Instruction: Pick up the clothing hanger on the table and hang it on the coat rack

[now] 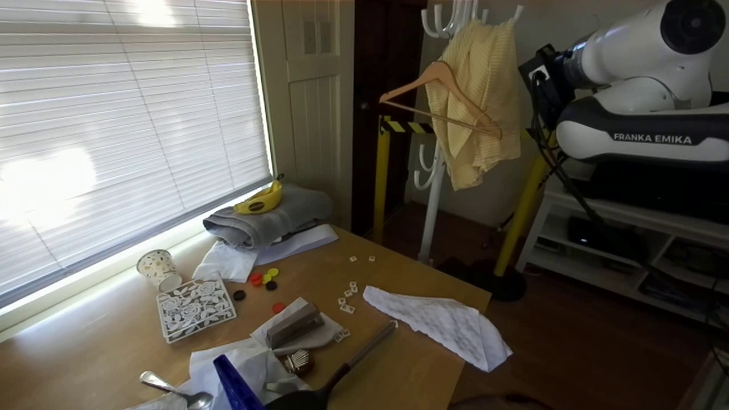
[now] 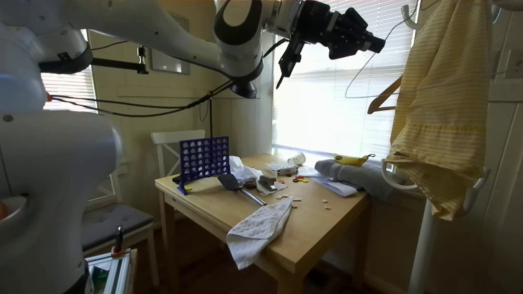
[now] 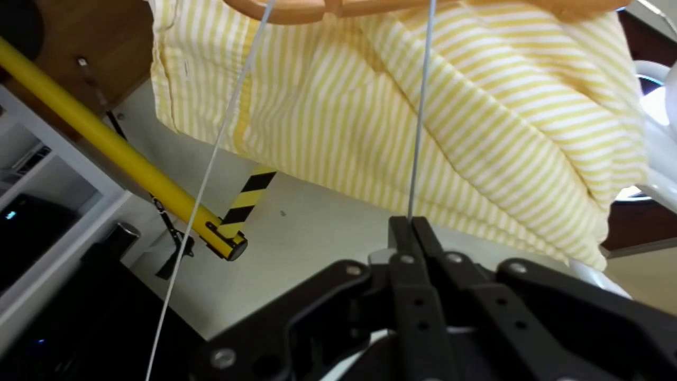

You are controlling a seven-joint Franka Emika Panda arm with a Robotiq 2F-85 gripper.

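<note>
Jaws together, the black gripper (image 3: 411,222) on the white robot arm (image 2: 239,59) is clamped on the side of a thin wire hanger (image 3: 422,95). In the wrist view the wire runs upward from the gripper, with another stretch of wire slanting past on the left. In an exterior view the hanger is up in the air, higher than the table (image 2: 310,234) and beside the white coat rack (image 2: 421,253), its lower bar running toward a yellow-and-white striped cloth (image 2: 445,81) that hangs on the rack. The hanger's top is cut off there, so whether it touches the rack cannot be told. A wooden hanger (image 1: 441,68) hangs close to the same cloth, overlapping it in both exterior views. A yellow post (image 1: 519,222) stands near the rack.

On the table, a white cloth (image 2: 261,226) drapes over the edge near a corner. A spatula (image 2: 229,181) and a stapler (image 2: 267,182) lie close by, and a blue game grid (image 2: 204,159) stands upright at the end away from the rack. By the window blinds (image 1: 131,131), a banana-shaped pouch (image 1: 261,200) rests on a folded grey towel (image 1: 302,205). A tipped paper cup (image 1: 159,270) lies just beside a white openwork holder (image 1: 196,307). Small letter tiles (image 1: 347,308), colored discs (image 1: 257,278) and a spoon (image 1: 199,400) are scattered about.
</note>
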